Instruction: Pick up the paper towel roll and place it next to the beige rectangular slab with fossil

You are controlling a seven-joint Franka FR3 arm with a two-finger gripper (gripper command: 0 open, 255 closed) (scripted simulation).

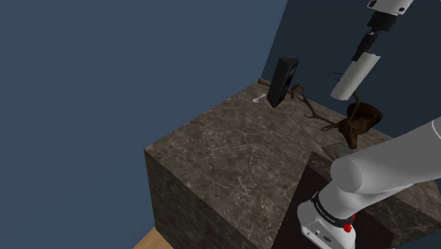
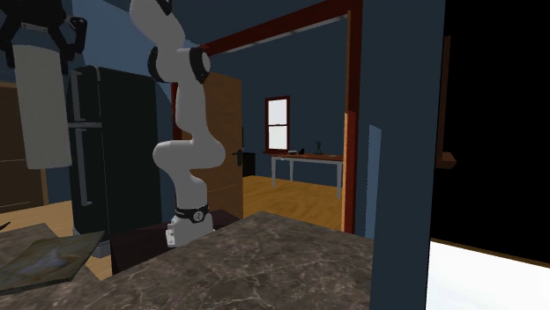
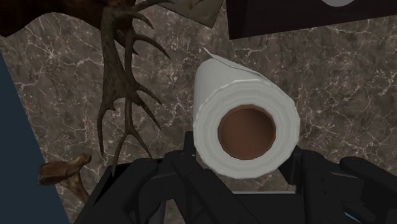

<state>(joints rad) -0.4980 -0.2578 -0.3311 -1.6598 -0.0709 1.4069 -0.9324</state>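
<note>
Pincer (image 1: 366,49) clenched on the white paper towel roll (image 1: 355,76), held high above the marbled surface (image 1: 233,155). An antlered deer head (image 1: 357,124) lies on the surface below.

Paper towel roll (image 3: 245,124): white, with a brown core. Countertop (image 1: 233,155): dark brown stone, veined in pale cream. Antlers (image 3: 114,63): dull brown. The mounted deer head (image 1: 357,126) is noted as darker, reddish brown. Wall (image 1: 106,71): deep blue. Arm (image 2: 187,154): white, with dark joints.
</note>
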